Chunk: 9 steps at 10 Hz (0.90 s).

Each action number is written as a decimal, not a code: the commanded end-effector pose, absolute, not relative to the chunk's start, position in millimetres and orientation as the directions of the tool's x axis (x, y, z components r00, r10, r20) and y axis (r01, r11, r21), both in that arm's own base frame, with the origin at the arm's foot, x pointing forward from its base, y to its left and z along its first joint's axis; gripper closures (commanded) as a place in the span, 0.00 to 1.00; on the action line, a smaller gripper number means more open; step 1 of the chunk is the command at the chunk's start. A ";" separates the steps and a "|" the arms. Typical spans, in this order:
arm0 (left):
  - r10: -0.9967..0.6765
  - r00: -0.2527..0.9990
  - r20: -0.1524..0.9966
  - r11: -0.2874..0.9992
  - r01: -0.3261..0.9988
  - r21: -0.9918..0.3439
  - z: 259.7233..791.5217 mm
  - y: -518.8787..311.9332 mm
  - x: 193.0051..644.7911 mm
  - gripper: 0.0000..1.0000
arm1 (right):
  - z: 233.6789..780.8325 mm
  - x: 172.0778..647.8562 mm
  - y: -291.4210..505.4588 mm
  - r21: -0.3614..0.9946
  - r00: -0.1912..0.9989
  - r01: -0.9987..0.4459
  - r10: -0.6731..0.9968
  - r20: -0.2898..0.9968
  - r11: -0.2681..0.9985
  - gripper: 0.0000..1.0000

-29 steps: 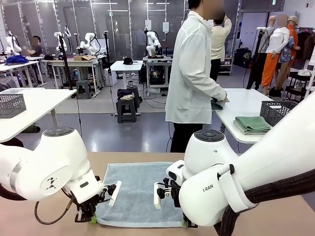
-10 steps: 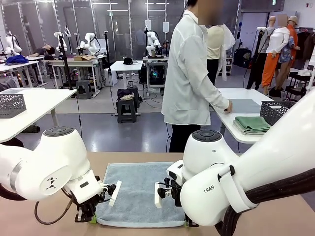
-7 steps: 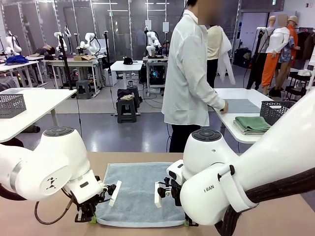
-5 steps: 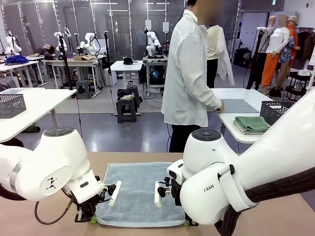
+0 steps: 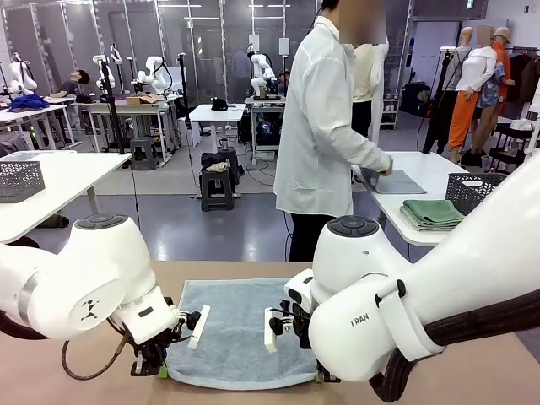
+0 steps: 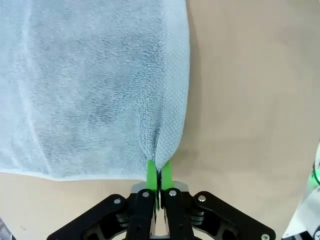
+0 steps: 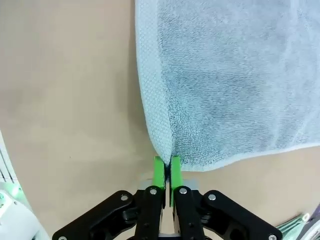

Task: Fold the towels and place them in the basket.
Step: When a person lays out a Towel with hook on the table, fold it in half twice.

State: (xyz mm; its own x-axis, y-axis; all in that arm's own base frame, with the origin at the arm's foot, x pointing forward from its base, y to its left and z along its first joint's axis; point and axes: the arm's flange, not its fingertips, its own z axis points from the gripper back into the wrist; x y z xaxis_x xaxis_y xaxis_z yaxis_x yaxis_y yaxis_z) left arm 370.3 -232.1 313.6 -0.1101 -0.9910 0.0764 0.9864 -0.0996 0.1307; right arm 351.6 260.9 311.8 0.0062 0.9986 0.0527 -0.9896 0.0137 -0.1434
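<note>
A pale grey-blue towel (image 5: pixel 236 325) lies spread flat on the tan table (image 5: pixel 51 380) in front of me. My left gripper (image 5: pixel 159 369) is shut on its near left corner. In the left wrist view the green pads (image 6: pixel 151 170) pinch the towel (image 6: pixel 90 85) at its hemmed edge, with the cloth puckered into them. My right gripper (image 5: pixel 321 377) is shut on the near right corner, and in the right wrist view that gripper (image 7: pixel 166 164) pinches the towel (image 7: pixel 235 75) the same way. A folded green towel (image 5: pixel 432 213) lies beside a wire-mesh basket (image 5: pixel 474 191) on a white table at the far right.
A person in a white coat (image 5: pixel 325 135) stands at the far white table (image 5: pixel 422 173), hands on a grey towel (image 5: pixel 395 180). Another mesh basket (image 5: pixel 18 179) sits on a white table at the left. Bare tan tabletop lies on both sides of my towel.
Both grippers have crept up slightly with the towel's near corners, and the near edge now bows a little. The person has gathered up an edge of the grey towel on the far table.
</note>
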 end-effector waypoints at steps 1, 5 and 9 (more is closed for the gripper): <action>-0.993 -0.087 0.085 -0.073 0.985 0.156 339.6 -234.0 372.7 0.96 | 334.1 361.9 260.4 -0.156 -0.048 -0.987 0.998 0.046 -0.040 0.94; -0.992 -0.058 0.114 -0.032 0.976 0.214 365.6 -228.7 386.0 0.96 | 358.9 381.9 267.3 -0.202 -0.069 -0.978 0.997 0.041 -0.059 0.94; -0.989 -0.083 0.122 -0.054 0.972 0.229 364.2 -227.1 386.6 0.96 | 358.8 379.1 272.2 -0.202 -0.052 -0.979 0.997 0.061 -0.039 0.94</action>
